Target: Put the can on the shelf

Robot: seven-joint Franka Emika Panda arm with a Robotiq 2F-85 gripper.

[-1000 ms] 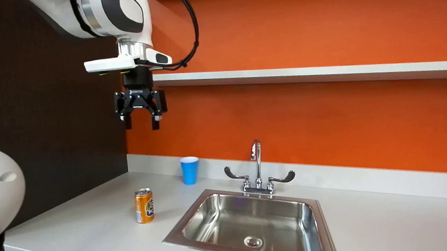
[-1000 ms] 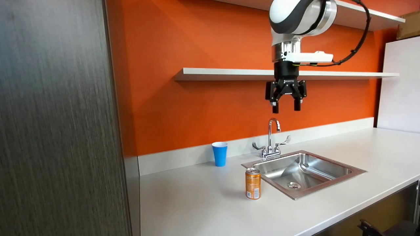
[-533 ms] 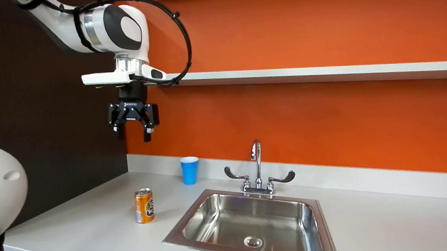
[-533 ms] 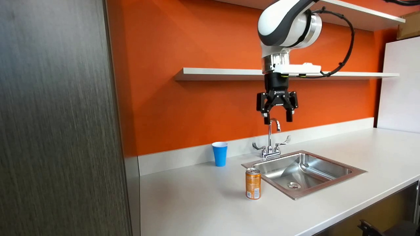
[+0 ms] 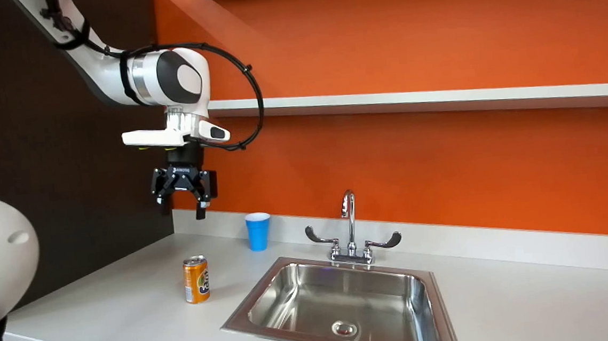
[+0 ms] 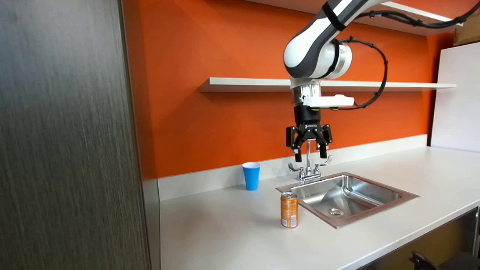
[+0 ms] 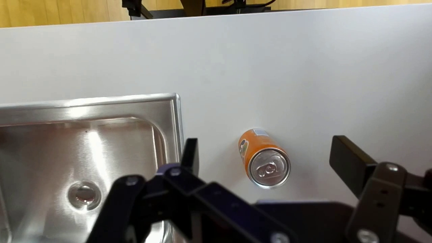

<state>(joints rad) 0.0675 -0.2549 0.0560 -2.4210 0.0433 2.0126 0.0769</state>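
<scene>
just behind the sink [image 5: 259,291], which is let into a white desk [image 5: 132,311], rises a chrome faucet [image 5: 351,231] with a lever handle [image 5: 386,241] on either side, and by the sink's back corner, near the low backsplash [image 5: 502,243], stands a blue cup [image 5: 258,233], upright. higher up behind the sink, a white shelf [image 5: 411,97] runs along the orange wall [image 5: 443,166], and a second ledge [image 6: 292,3] shows above it in an exterior view. a dark panel [image 5: 67,155] borders the desk on the cup's side of the sink; well beyond the sink's opposite side stands a tall white unit [image 6: 455,97], with a cardboard box [image 6: 467,30] above it. in an exterior view the pincer [image 6: 310,156] covers part of the faucet. the can [image 5: 196,280] stands upright on the desk just beside the sink's side rim, apart from the sink and the cup, which is set further back. the pincer hangs above the desk near that same side of the sink, its jaws spread wide, and the can is well below it, untouched; in the wrist view the can shows in the gap between the two jaws, though i cannot tell whether it sits squarely under them. there is one can, one cup, one sink with one round drain [image 7: 84,195], one faucet with two handles, two ledges including the shelf, one box, one pincer.
</scene>
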